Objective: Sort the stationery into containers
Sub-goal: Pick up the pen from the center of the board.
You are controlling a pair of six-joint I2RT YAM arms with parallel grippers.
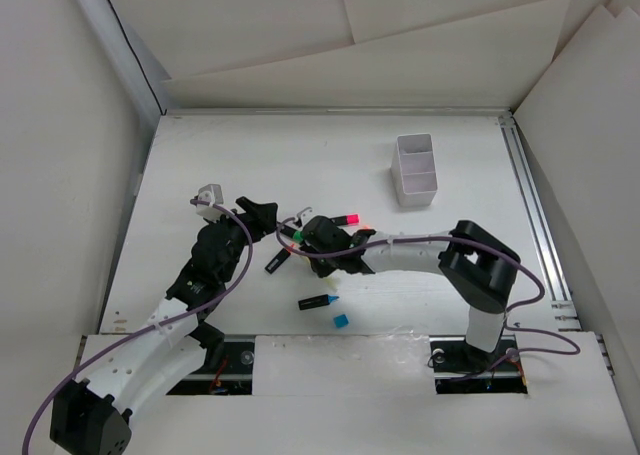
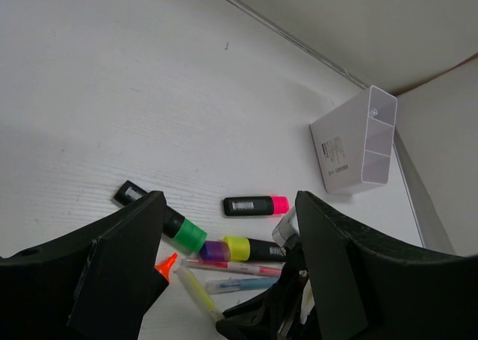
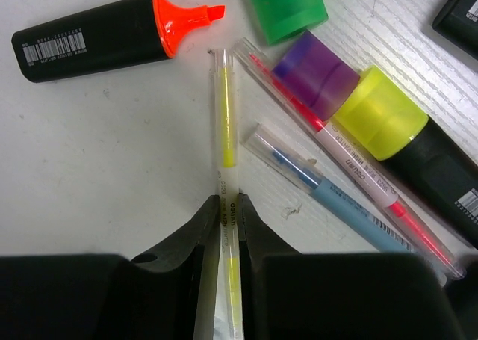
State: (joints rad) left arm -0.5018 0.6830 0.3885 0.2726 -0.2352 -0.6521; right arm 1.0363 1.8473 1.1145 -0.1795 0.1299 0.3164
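My right gripper (image 3: 228, 205) is shut on a thin yellow pen (image 3: 225, 116) that lies on the table, its jaws pressed to both sides of the barrel. Right of it lie a blue pen (image 3: 328, 198), a pink pen (image 3: 358, 168), a purple cap (image 3: 317, 75) and a yellow-capped highlighter (image 3: 385, 116). An uncapped orange highlighter (image 3: 97, 37) lies at the upper left, and a green-capped highlighter (image 3: 287, 7) at the top. My left gripper (image 2: 228, 235) hangs open just above this pile, holding nothing. The white divided box (image 1: 415, 170) stands at the back right.
A pink-capped highlighter (image 2: 254, 205) lies just beyond the pile. Nearer the arm bases lie a blue-tipped highlighter (image 1: 318, 301) and a small loose blue cap (image 1: 342, 321). The orange highlighter (image 1: 277, 262) lies between the two arms. Walls close in the table (image 1: 250, 155) at the left and back.
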